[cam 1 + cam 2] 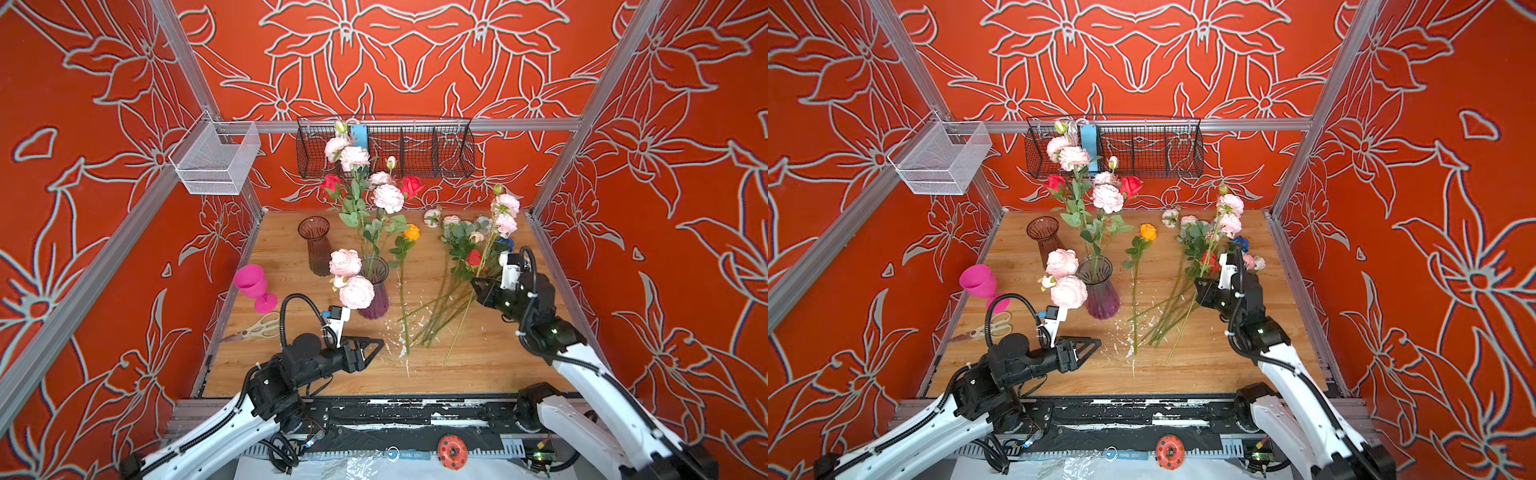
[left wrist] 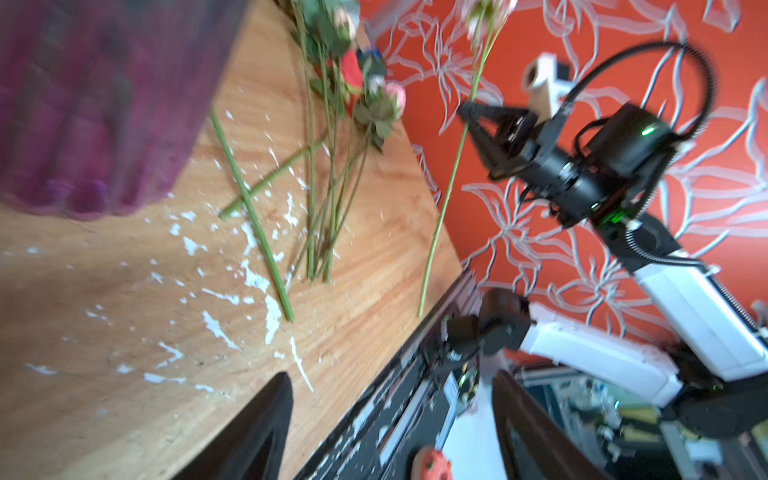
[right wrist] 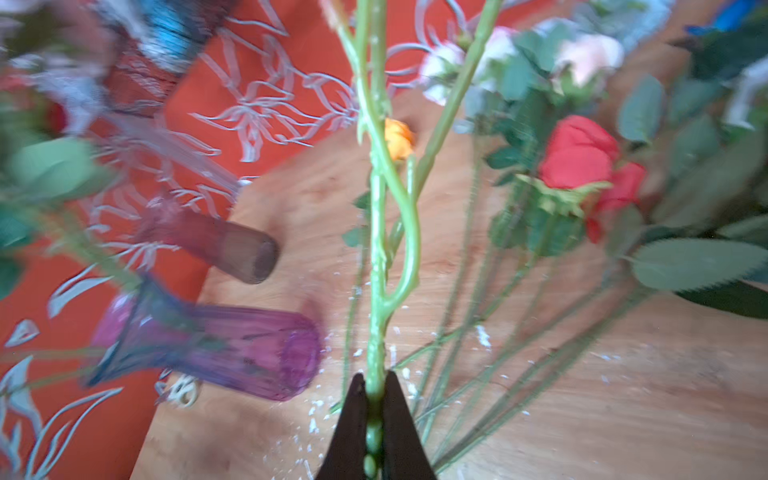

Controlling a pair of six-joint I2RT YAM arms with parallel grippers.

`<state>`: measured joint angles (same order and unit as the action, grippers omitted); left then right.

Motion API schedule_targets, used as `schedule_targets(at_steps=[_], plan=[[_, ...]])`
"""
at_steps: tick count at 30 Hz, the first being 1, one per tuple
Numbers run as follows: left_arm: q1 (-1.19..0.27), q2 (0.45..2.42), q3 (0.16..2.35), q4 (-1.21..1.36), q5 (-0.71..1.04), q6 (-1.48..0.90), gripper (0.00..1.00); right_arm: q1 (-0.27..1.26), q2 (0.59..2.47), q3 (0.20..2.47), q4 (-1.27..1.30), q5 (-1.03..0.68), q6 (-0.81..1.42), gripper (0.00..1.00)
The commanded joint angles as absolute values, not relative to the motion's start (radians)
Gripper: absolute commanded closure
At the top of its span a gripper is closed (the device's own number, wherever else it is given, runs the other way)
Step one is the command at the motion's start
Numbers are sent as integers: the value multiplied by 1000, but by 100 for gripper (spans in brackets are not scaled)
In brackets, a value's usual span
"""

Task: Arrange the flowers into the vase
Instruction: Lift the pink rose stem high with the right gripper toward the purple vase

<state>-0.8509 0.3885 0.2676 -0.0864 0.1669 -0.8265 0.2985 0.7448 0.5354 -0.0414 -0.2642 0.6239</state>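
Right wrist view: my right gripper (image 3: 374, 386) pinches flower stem (image 3: 376, 249) tight; left gripper (image 2: 390, 374) wide, empty. Pick-up step. Next: lift, poke stem into purple vase (image 1: 380, 301).

Both top views are looking down from high above the front edge of the tabletop (image 1: 498, 370), facing the patterned back wall (image 1: 395, 62) and taking in the whole cell from well back. The left wrist camera is sitting low and close over the wood, tilted, peering past the left claw (image 2: 391, 374) toward the right arm (image 2: 552, 166) and the loose flowers (image 2: 320, 208). The right wrist camera is looking from tight behind the right claw (image 3: 374, 376), along the green stem (image 3: 376, 249) toward the purple vase (image 3: 249, 353). Both wrist views are sharing that vase and the flower pile, blurred.
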Motion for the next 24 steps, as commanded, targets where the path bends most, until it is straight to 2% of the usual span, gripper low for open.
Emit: schedule_targets(at_steps=[1,4,7,13,18,24], plan=[[-934,430,303,-23,1,-746,23,390,596,481,161,-175,588,99],[-963,437,293,-7,-108,-759,23,451,510,473,257,-92,550,99],[-962,427,275,8,-179,-798,22,464,536,515,309,-89,526,99],[-962,319,281,-173,-377,-939,22,505,675,657,412,-133,437,99],[-962,240,305,-488,-604,-1235,22,576,843,830,482,-134,370,99],[-962,292,356,-566,-624,-1230,23,711,1088,1059,536,-112,219,100]])
